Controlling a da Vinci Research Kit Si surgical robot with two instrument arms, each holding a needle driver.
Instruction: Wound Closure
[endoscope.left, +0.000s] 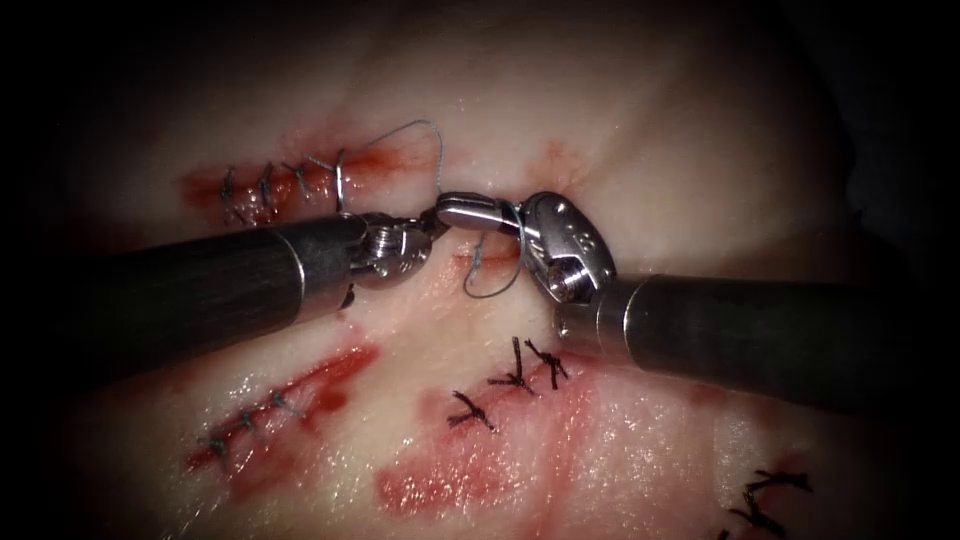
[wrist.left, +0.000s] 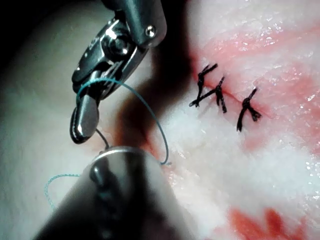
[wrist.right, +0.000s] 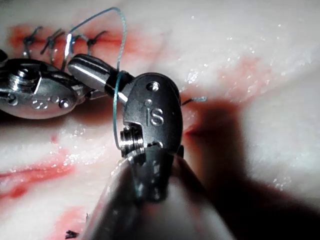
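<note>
Steel right tool has its jaws together w/ blue-grey thread wrapped around them; its wrist is stamped "IS", read in right wrist view. Left tool meets it tip to tip; its jaw state can't be told. Curved needle stands at the stitched cut, far left on the tissue. Thread loops lie nearer.

I see the tissue through the endoscope from above and in front, my left tool entering from one side and my right tool from the other. My left wrist camera looks along that shaft, very close, facing the right tool. My right wrist camera does likewise (equally near). All three views share the looped thread between the tools.
</note>
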